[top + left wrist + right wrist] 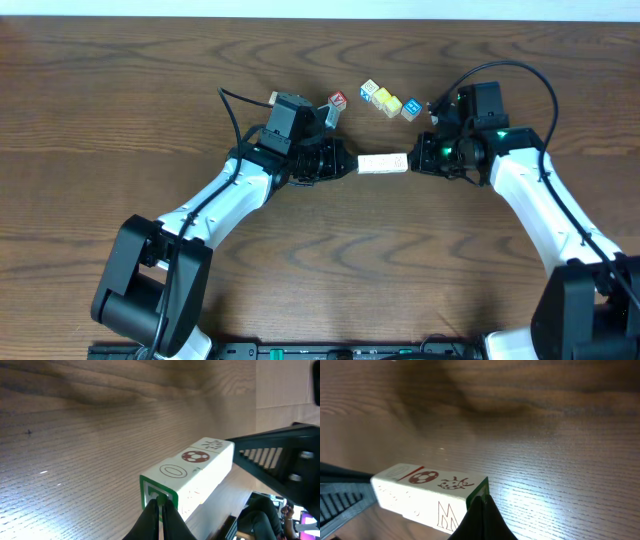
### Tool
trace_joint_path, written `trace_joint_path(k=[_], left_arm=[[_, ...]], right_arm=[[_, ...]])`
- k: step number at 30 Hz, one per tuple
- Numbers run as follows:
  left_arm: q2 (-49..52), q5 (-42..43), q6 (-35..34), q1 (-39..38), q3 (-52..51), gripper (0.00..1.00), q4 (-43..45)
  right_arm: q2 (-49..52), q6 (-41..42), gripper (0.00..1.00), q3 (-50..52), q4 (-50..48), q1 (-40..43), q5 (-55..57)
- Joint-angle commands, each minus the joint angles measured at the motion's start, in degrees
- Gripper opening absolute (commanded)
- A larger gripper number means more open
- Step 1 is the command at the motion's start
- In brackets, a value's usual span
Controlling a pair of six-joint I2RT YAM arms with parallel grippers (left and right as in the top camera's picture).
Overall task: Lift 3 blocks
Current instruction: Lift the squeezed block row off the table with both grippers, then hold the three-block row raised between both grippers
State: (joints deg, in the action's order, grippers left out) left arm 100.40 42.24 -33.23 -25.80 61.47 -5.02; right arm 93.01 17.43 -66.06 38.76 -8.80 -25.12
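Three cream-white blocks (pixel 383 163) form one straight row, end to end, between my two grippers. The left gripper (pixel 352 163) is shut, its closed tips pressing the row's green-edged left end (pixel 159 492). The right gripper (pixel 412 160) is also shut, its tips pushing against the opposite green-edged end (pixel 481 491). In the left wrist view the blocks (pixel 192 472) show an oval, a football and a small drawing on top. In the right wrist view the blocks (pixel 427 492) show the football, a four-legged animal and a letter M. The row seems to hang a little above the wooden table.
A red-faced cube (pixel 338 101) lies just behind the left wrist. Two yellow-faced cubes (pixel 380 97) and a blue-faced cube (pixel 410 108) sit in a short line behind the row, close to the right wrist. The table (pixel 120 120) is dark wood.
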Motion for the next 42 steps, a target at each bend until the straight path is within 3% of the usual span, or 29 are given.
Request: trace_joint_path(k=[1, 42], left_arm=[[-0.2, 6.4, -0.8, -2.1, 0.7, 0.07, 1.5], [-4.0, 7.1, -1.4, -2.1, 0.7, 0.07, 1.0]], right_arm=[[-3.0, 1.0, 0.01, -1.4, -0.2, -4.1, -14.8], [-3.1, 2.5, 0.01, -1.4, 1.3, -5.2, -9.9]])
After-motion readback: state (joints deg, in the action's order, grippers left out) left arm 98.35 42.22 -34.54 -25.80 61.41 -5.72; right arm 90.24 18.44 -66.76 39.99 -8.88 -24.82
